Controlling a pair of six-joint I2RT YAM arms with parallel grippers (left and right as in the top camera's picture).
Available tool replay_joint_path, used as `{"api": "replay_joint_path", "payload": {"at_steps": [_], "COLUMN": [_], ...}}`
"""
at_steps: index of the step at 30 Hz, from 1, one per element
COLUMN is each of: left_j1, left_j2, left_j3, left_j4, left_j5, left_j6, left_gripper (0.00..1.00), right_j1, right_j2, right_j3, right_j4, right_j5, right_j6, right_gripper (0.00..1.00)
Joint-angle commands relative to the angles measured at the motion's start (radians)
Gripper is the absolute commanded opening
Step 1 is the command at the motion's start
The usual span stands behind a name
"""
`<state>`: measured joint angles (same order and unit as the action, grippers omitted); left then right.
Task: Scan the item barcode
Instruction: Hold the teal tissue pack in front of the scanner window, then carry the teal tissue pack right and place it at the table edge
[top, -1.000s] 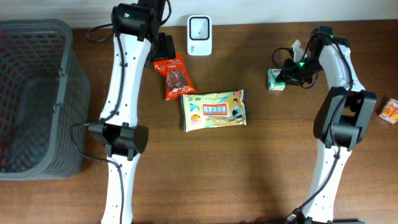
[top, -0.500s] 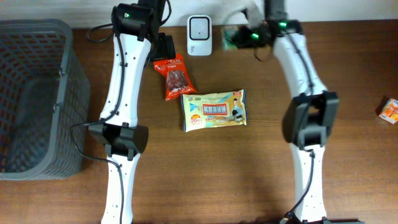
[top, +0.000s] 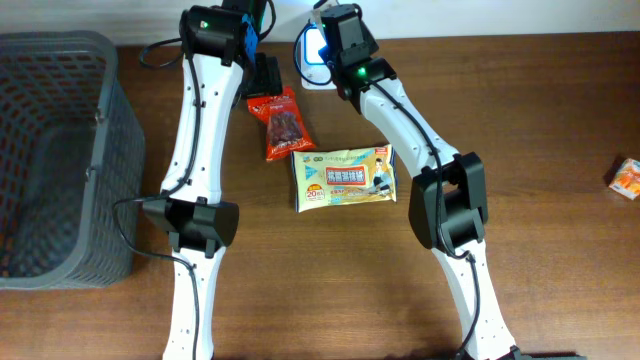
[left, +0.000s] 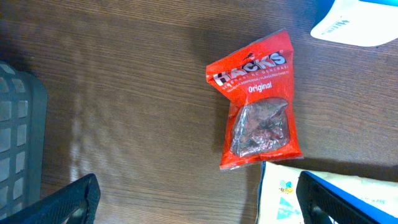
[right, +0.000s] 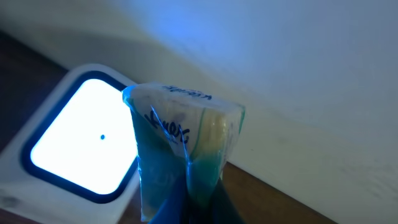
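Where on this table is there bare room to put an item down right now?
Widest bare wood: right of the right arm, up to the orange box. Also between wipes pack and the front edge. Crowded: back centre, where scanner, held green packet, red snack bag and wipes pack bunch.

Overhead evenly lit, right wrist dim, scanner (right: 81, 140) glaring blue
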<state>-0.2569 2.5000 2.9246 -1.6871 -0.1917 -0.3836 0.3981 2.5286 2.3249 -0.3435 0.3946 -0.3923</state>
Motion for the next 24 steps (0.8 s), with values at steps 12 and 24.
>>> {"api": "replay_joint_path", "payload": {"at_steps": [12,24], "left_j1": [-0.005,-0.005], "left_j2": [-0.015,-0.015], "left_j3": [0.006,0.006], "left_j4": [-0.001,-0.001], "left_j5": [-0.007,-0.007], "left_j6": [-0.005,-0.005], "left_gripper": [0.99,0.99], "right_j1": [-0.509,-1.121], "right_j2": [-0.172,-0.158], "right_j3": [-0.003,-0.292], "right_j4": [-0.546,-0.600], "right_j5": [-0.009,-0.414], "right_j6": [0.672,0.671], "right_gripper": [0.04,0.04]}}
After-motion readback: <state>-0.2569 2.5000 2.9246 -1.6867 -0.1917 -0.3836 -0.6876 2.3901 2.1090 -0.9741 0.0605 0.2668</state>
